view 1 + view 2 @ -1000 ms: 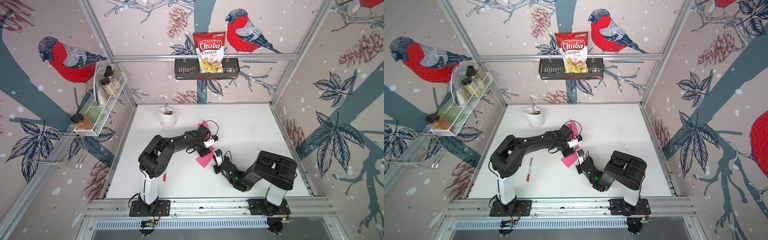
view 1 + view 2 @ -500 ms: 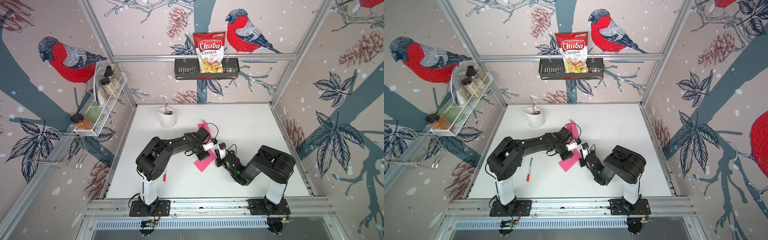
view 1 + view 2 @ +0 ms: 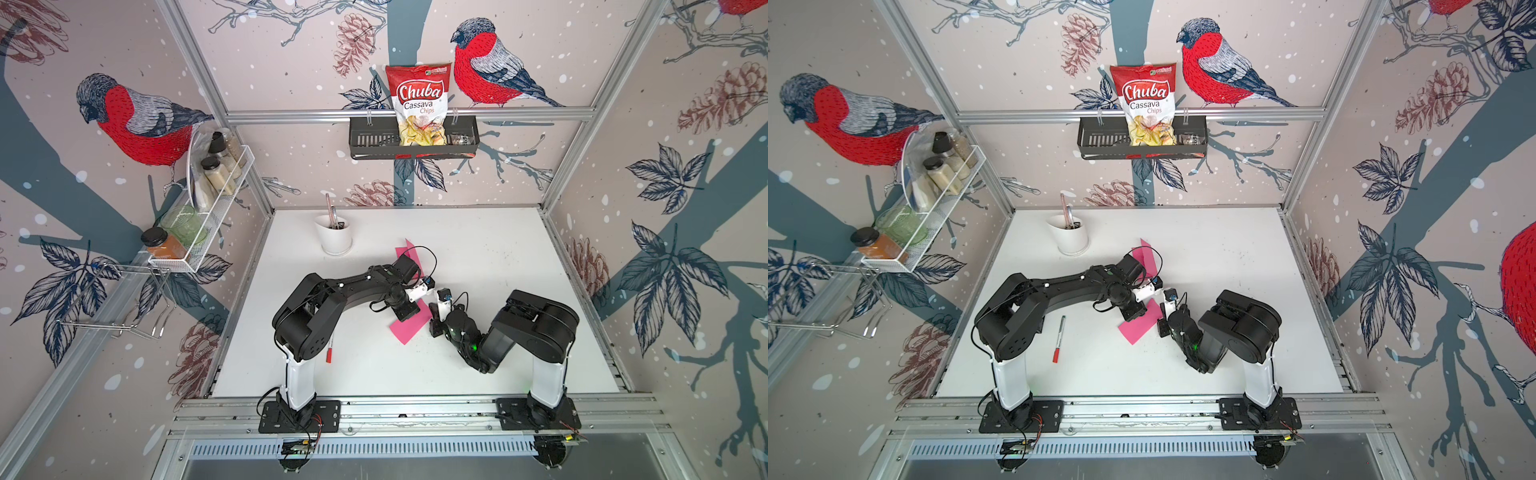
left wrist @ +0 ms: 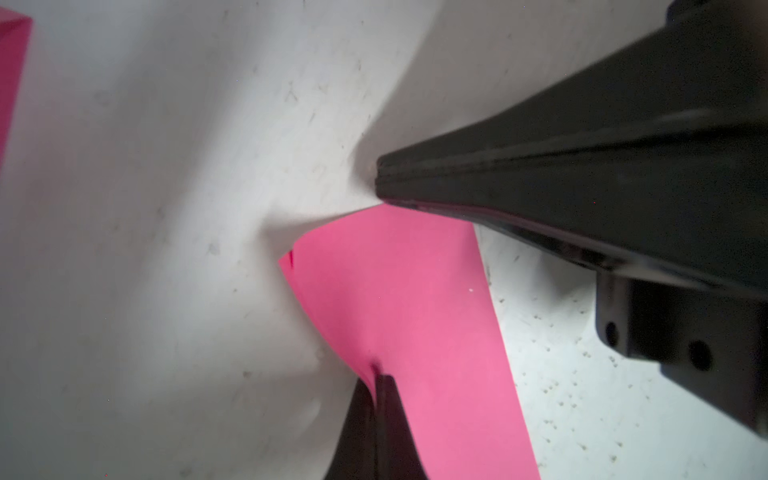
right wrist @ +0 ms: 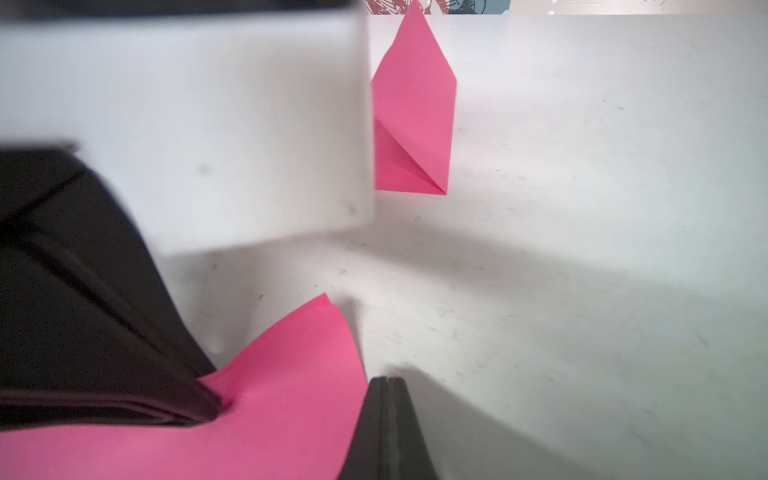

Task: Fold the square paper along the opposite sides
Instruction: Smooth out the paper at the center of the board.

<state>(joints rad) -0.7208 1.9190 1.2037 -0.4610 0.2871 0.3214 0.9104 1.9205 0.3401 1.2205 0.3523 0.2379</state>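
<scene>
The paper (image 3: 409, 330) lies folded in the middle of the table (image 3: 498, 257). The left claw (image 4: 376, 382) and right claw (image 5: 386, 384) are both shut, tips touching it. Press gently and slide slowly along the fold, keeping sides lined up

The nearer pink paper (image 3: 411, 327) lies folded double on the table (image 3: 498, 257).
</scene>
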